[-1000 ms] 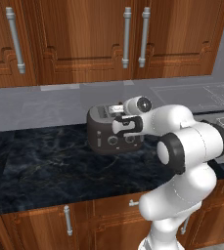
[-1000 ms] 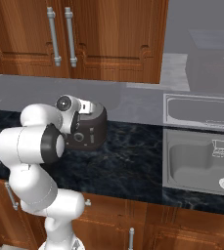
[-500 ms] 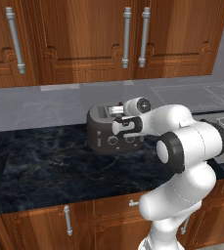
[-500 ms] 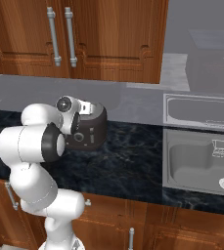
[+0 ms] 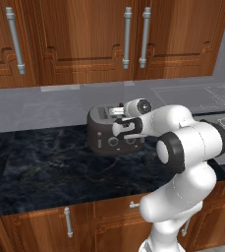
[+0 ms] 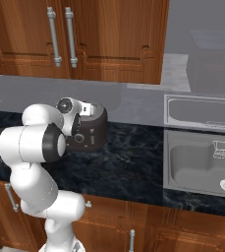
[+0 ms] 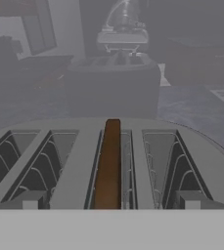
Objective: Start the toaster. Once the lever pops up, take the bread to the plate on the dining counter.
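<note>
1. The bread (image 7: 108,166) sits upright in one of the middle slots of the toaster (image 5: 115,130), its brown top edge showing along the slot in the hand view. The slots on either side of it look empty.
2. The toaster stands on the black marbled worktop (image 5: 45,167), toward the far edge, close to the grey backsplash. Its knobs and pale sliders face the near side, toward the robot.
3. The end effector (image 5: 126,127) hangs at the near top edge of the toaster, looking along the slots. Its fingers (image 7: 30,200) stand spread wide, one to each side of the bread slot, and they hold nothing.
4. Step in hand, as I judge it: still the start of the task, either getting at the lever or waiting over the bread. I cannot tell from these views whether the lever is down.
5. Next move, if the toaster is not yet started: drop to the front face and press a slider down. If it is done, descend over the slice, pinch it across its thin faces and lift straight up.
6. To the right, a sink (image 6: 202,157) is set into the worktop. Wooden wall cabinets (image 5: 84,39) hang above.
</note>
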